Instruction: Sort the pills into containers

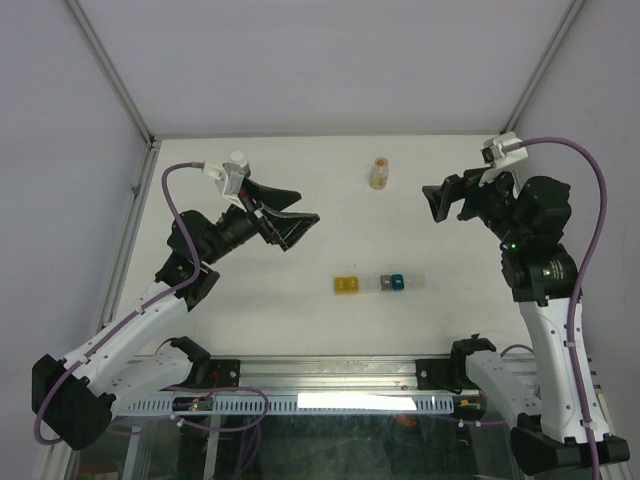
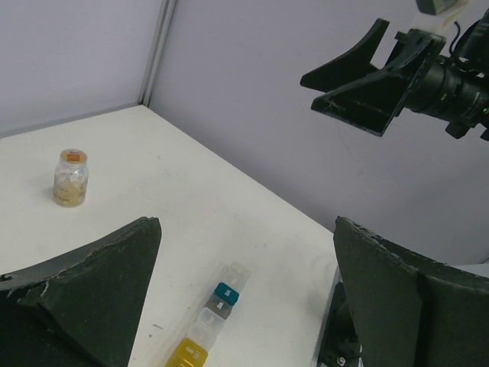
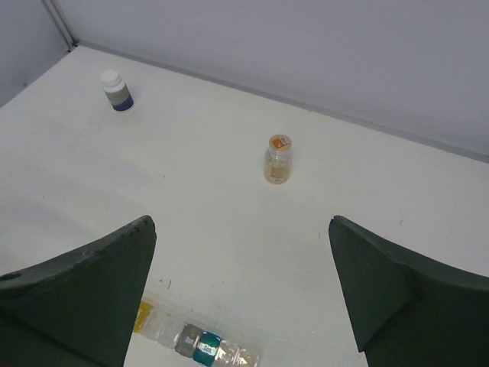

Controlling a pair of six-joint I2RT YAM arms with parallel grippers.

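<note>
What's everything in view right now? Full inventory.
yellow pill-box compartment: one, translucent yellow, table centre, left end of the row
grey compartment: one, grey, against the teal one's left side
teal pill-box compartment: one, teal, right of the yellow
clear sections: two, clear, one at the right end of the row, one between the yellow and the grey
vial: one, clear with orange cap, upright, far centre
white bottle: one, white with dark band, upright, far left
table: one, white
left gripper: one, black, open, empty, above the table's left
right gripper: one, black, open, empty, above the table's right
</note>
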